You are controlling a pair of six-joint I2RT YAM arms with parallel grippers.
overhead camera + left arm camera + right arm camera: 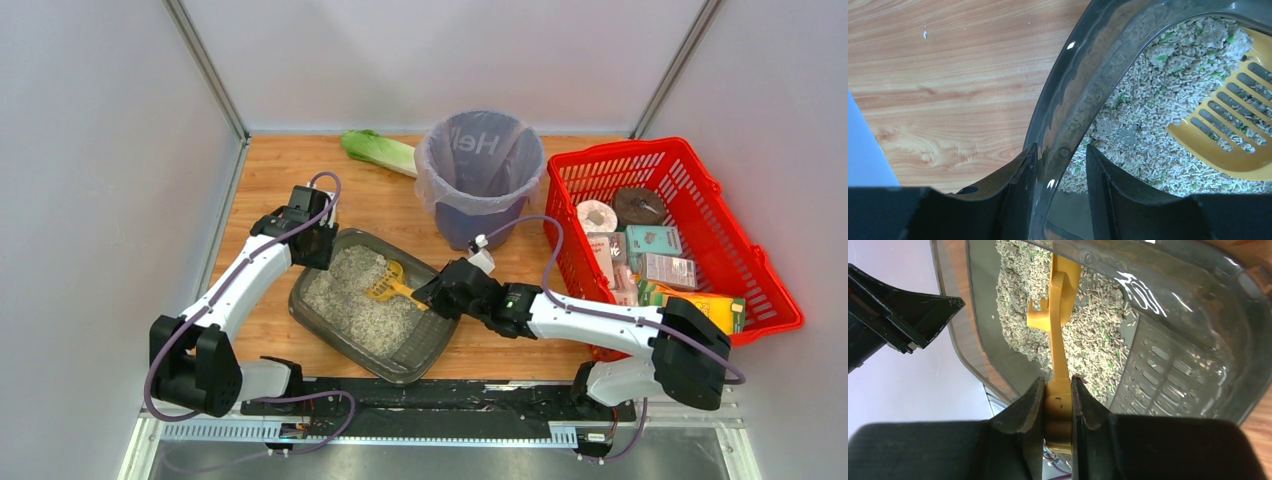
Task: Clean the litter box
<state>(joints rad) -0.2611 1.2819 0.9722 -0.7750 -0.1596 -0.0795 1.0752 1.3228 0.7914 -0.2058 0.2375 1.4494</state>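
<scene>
The litter box (pixel 424 350), a dark grey tray of grey-beige litter, lies on the wooden table between the arms. My left gripper (pixel 316 246) is at its far left corner. In the left wrist view the gripper (pixel 1062 155) has the tray rim (pixel 1073 100) between its fingers, shut on it. My right gripper (pixel 432 296) is shut on the handle of a yellow slotted scoop (pixel 386 284). In the right wrist view the gripper (pixel 1057 386) clamps the handle (pixel 1060 355). The scoop head (pixel 1233 140) rests in the litter, with pale clumps (pixel 1168 50) beside it.
A purple bag-lined bin (pixel 480 175) stands behind the tray. A red mesh basket (pixel 700 180) with several packaged goods sits at the right. A green lettuce (pixel 378 150) lies at the back, left of the bin. White walls enclose the table.
</scene>
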